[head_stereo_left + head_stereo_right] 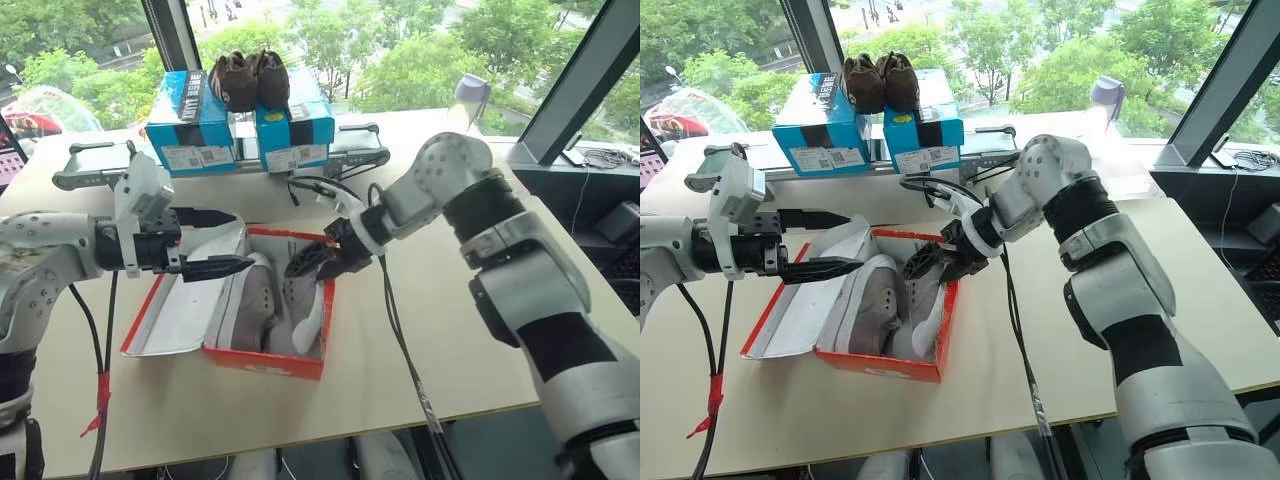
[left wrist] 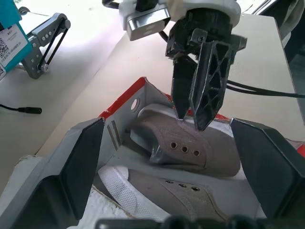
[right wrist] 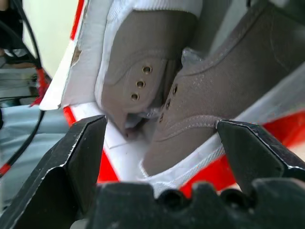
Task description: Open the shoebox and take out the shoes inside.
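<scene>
Shoebox [image 1: 262, 358] sits open on the tabletop [image 1: 420, 340], lid folded flat out to its left side, white inside up. Both shoes [image 1: 262, 305] lie in the box side by side, grey uppers, white soles.

Right gripper [image 1: 318, 262] hangs over the box's right-hand rim, angled down into it, fingers [image 2: 209, 81] spread wide, nothing held. In the left wrist view its tips are at, maybe just touching, the upper of the shoe nearer the box's right wall; contact not certain. Right wrist view has that shoe's side and sole edge lying between the two fingers.

Left gripper [image 1: 205, 242] hovers over the box's left side, above the lid hinge, fingers wide, empty.

Step in hand, as judged: lid is done, now grab the first shoe with the right gripper. To do it well:
- Straddle the shoe's side wall or collar, one finger inside the opening, one outside; fabric is soft, pinching the flat upper will likely slip.
- Go deep enough before closing; keep the tips off the box wall so cardboard isn't caught too.
- Lift straight up, the shoes are packed tight and the second may drag along.
- Left gripper could pin the box or lid if it lifts.

Blue boxes [image 1: 240, 125] behind the shoebox carry brown shoes [image 1: 250, 78]; ignore.
</scene>
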You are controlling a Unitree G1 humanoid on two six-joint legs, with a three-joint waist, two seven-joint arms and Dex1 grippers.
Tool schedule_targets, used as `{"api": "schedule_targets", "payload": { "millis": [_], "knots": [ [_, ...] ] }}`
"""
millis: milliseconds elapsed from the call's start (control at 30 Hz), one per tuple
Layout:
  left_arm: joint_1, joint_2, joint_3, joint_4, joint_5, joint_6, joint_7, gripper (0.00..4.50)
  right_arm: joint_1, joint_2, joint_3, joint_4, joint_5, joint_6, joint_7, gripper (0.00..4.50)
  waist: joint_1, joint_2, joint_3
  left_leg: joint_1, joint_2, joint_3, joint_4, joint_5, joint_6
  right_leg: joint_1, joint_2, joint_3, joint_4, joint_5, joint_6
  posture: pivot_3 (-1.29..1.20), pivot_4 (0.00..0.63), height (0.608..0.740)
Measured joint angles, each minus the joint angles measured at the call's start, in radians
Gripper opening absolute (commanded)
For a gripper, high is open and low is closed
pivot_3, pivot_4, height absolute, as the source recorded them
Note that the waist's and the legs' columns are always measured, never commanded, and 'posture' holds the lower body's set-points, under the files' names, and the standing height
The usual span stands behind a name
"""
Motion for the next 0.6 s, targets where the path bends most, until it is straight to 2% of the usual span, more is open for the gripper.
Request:
{"api": "schedule_targets", "payload": {
  "millis": [100, 233, 467, 600],
  "knots": [
    [0.0, 0.007, 0.014, -0.004, 0.0, 0.006, 0.001, 4.5, 0.001, 0.0, 0.044, -0.06, -0.16, -0.118, 0.06, 4.48, 0.007, 0.0, 0.0, 0.001, 0.0, 0.0, 0.001, 0.0, 0.0, 0.002, 0.0, 0.0, -0.001, 0.0, 0.001, 0.0, 0.15, 0.74],
    [0.003, 0.014, 0.03, -0.004, 0.0, 0.009, -0.001, 4.5, -0.029, 0.005, 0.063, -0.038, -0.301, -0.17, 0.175, 4.48, 0.017, 0.0, 0.0, -0.002, 0.0, 0.0, 0.002, 0.0, 0.0, 0.0, 0.0, 0.0, -0.001, 0.0, 0.001, 0.0, 0.15, 0.74],
    [0.003, 0.014, 0.03, -0.005, 0.0, 0.011, 0.001, 4.5, -0.052, 0.005, 0.149, -0.038, -0.494, -0.261, 0.382, 4.48, 0.016, 0.0, 0.0, -0.004, 0.0, 0.0, 0.0, 0.0, 0.0, -0.004, 0.0, 0.0, -0.001, 0.004, -0.005, 0.0, 0.15, 0.74],
    [0.004, 0.014, 0.03, -0.011, 0.0, 0.011, 0.004, 4.5, -0.049, 0.008, 0.184, -0.061, -0.577, -0.28, 0.465, 4.48, 0.016, 0.0, 0.0, -0.003, 0.0, 0.0, 0.0, 0.0, 0.0, -0.003, 0.0, 0.0, -0.001, 0.002, -0.003, 0.0, 0.15, 0.74]
  ]
}}
